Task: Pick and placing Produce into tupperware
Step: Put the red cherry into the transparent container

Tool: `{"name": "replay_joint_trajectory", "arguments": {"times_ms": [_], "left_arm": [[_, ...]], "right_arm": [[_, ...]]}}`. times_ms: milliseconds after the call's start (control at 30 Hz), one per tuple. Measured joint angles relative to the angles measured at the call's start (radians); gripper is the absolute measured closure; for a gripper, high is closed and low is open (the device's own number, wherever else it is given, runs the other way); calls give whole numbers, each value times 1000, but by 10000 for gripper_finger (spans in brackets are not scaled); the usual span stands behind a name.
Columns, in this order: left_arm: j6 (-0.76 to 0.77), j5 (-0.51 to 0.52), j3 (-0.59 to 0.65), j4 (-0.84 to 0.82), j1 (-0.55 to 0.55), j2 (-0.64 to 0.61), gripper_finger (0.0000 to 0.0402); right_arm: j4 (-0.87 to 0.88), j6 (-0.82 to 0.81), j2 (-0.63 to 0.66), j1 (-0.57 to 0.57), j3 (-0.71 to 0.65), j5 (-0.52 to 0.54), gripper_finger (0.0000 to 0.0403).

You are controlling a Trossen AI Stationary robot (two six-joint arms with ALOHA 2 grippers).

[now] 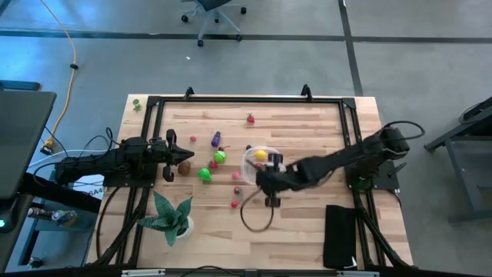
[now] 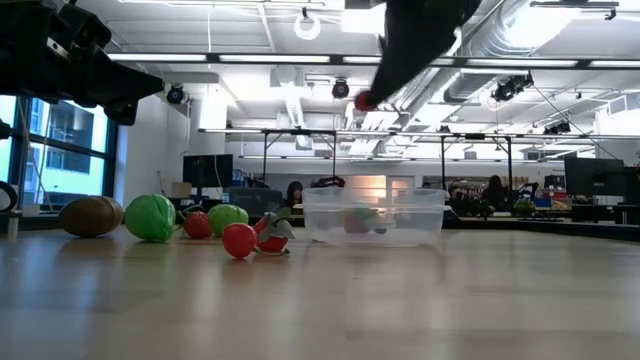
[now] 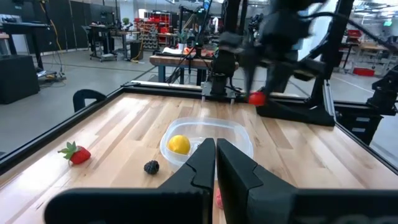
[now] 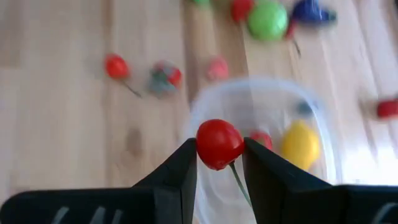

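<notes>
Tupperware [image 4: 261, 112] mid-bench holds a lemon [image 4: 300, 144]; my right end effector [image 4: 219, 163] pinches a red cherry [image 4: 219, 143] above it, plenty still scattered.

Potted plant [image 1: 171, 218], black pad [image 1: 340, 235], table [image 1: 307, 238].

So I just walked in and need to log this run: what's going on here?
The right gripper holds a small red cherry tomato above the clear tupperware, which already contains a yellow fruit. The left gripper, shut, waits near the table's left side. More toy produce lies scattered on the wood, such as a green piece.
</notes>
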State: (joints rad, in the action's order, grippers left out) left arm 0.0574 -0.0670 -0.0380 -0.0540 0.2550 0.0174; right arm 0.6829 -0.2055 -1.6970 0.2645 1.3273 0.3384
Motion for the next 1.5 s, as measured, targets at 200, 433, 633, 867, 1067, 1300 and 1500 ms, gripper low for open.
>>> {"name": "replay_joint_trajectory", "arguments": {"times_ms": [200, 433, 633, 867, 1067, 1300, 1500], "left_arm": [[0, 0, 0, 0, 0, 0, 396], [0, 0, 0, 0, 0, 0, 396], [0, 0, 0, 0, 0, 0, 396], [0, 0, 0, 0, 0, 0, 396], [0, 0, 0, 0, 0, 0, 396], [0, 0, 0, 0, 0, 0, 396], [0, 0, 0, 0, 0, 0, 396]], "right_arm": [[111, -12, -27, -158, 0, -157, 306], [191, 28, -83, -271, 0, -256, 306], [182, 85, -150, -319, 0, -298, 306], [173, 120, -199, -339, -1, -325, 306], [160, 136, -214, -344, -1, -328, 306], [150, 144, -214, -345, -1, -321, 289], [140, 147, -214, -345, -1, -313, 264]]}}
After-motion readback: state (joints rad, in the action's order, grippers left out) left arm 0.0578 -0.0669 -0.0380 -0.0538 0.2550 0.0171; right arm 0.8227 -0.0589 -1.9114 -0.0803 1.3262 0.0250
